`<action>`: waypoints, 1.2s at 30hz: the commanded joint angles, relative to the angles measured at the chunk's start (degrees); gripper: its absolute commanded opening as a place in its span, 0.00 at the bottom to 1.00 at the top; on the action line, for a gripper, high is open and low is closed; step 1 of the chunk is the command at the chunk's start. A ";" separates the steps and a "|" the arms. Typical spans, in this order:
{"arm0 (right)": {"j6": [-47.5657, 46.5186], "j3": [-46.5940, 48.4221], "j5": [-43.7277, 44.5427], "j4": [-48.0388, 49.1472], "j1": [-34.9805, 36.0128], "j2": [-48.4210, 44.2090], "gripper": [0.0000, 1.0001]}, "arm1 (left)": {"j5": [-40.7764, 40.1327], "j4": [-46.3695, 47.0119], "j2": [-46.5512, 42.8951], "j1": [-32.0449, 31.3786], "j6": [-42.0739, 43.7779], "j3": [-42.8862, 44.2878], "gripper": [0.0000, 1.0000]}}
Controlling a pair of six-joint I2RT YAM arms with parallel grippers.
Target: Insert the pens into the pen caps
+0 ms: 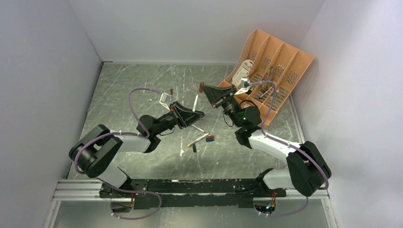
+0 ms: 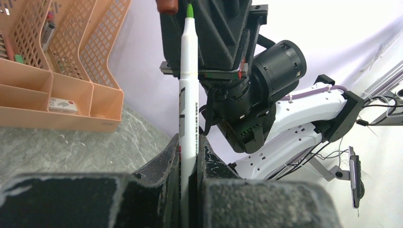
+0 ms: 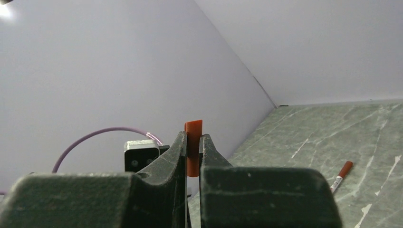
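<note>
My left gripper (image 1: 196, 114) (image 2: 188, 142) is shut on a white pen (image 1: 196, 102) (image 2: 188, 85), which stands up out of the jaws with its green tip bare. Just above that tip hangs a red pen cap (image 1: 201, 87) (image 2: 167, 5) (image 3: 193, 126), pinched in my shut right gripper (image 1: 202, 88) (image 3: 193, 137). In the left wrist view the tip sits slightly right of the cap, not inside it. Another pen (image 1: 199, 138) lies on the table with a red cap, a blue cap (image 1: 209, 138) and a dark cap (image 1: 195, 148) beside it.
The orange slotted organizer tray (image 1: 280, 61) (image 2: 71, 71) leans in the back right corner, close behind the right arm. A red-capped pen (image 3: 341, 173) lies on the green marbled table. White walls close in the left, back and right sides.
</note>
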 commanded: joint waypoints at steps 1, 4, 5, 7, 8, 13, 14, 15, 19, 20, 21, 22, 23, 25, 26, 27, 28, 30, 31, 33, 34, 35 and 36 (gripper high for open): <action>-1.38 2.36 -1.60 1.24 -0.09 -0.37 0.00 | 0.50 5.41 -0.45 -0.65 0.28 1.11 0.07; -1.46 2.50 -2.07 1.15 -0.06 -0.60 0.00 | 0.18 5.21 -0.66 -0.64 0.62 0.88 0.07; -1.57 2.53 -2.32 1.15 -0.11 -0.67 0.00 | 0.17 5.03 -0.77 -0.62 0.75 0.85 0.07; -1.43 2.39 -2.71 1.20 -0.09 -0.68 0.00 | -0.02 4.42 -1.12 -0.75 1.04 0.85 0.07; -1.18 2.10 -2.84 1.66 -0.10 -0.55 0.00 | -0.05 4.28 -1.27 -0.71 1.15 0.86 0.07; 0.70 0.83 -3.92 4.55 -0.06 0.34 0.00 | 0.20 3.14 -1.14 -0.94 1.23 1.66 0.07; 0.90 0.68 -3.81 4.76 -0.08 0.36 0.00 | 0.21 3.02 -0.91 -0.99 1.21 1.94 0.07; 0.86 0.74 -3.91 4.75 -0.06 0.26 0.00 | 0.26 3.04 -0.72 -0.98 1.30 2.10 0.07; -0.10 1.19 -3.88 3.02 -0.11 -0.52 0.00 | -0.01 4.32 0.25 -1.11 0.61 2.08 0.07; -0.35 1.27 -3.85 2.43 -0.10 -0.83 0.00 | -0.05 4.49 0.36 -1.12 0.43 2.13 0.07; -0.61 1.23 -3.92 2.13 -0.06 -0.94 0.00 | -0.08 4.59 0.49 -1.14 0.27 2.16 0.07; -0.65 1.02 -3.94 2.00 -0.03 -0.95 0.00 | -0.05 4.69 0.52 -1.11 0.25 2.12 0.07; -0.62 0.82 -3.97 1.90 -0.02 -0.95 0.00 | -0.20 4.69 0.48 -1.12 0.28 2.15 0.07; -0.47 0.37 -4.22 2.09 -0.07 -0.88 0.00 | -0.20 4.13 0.29 -1.11 0.60 2.29 0.07; -0.33 0.13 -4.37 2.41 -0.04 -0.79 0.00 | -0.20 3.63 0.12 -1.15 0.83 2.34 0.07; -0.37 -0.03 -4.59 2.47 -0.03 -0.82 0.00 | -0.14 3.13 -0.01 -1.18 1.03 2.41 0.07; -0.53 -0.04 -4.73 2.01 -0.09 -0.95 0.00 | -0.11 2.79 -0.13 -1.16 1.10 2.50 0.07; -1.05 -0.11 -5.14 0.96 -0.07 -1.10 0.00 | 0.12 2.49 -0.26 -1.16 1.25 2.78 0.07; -1.09 -0.28 -5.30 0.72 -0.05 -1.13 0.00 | 0.22 2.35 -0.27 -1.15 1.22 2.96 0.07; -1.09 -0.86 -5.56 0.65 -0.07 -1.32 0.00 | 0.31 2.29 -0.20 -1.16 1.16 3.36 0.07; -1.10 -1.27 -5.59 0.67 -0.10 -1.49 0.00 | 0.35 2.36 -0.17 -1.10 1.14 3.53 0.07; -1.09 -1.61 -5.70 0.67 -0.11 -1.68 0.00 | 0.31 2.41 -0.10 -1.02 1.14 3.77 0.07; -1.14 -2.02 -5.89 0.70 -0.04 -2.00 0.00 | 0.28 2.32 -0.14 -1.08 1.26 3.93 0.07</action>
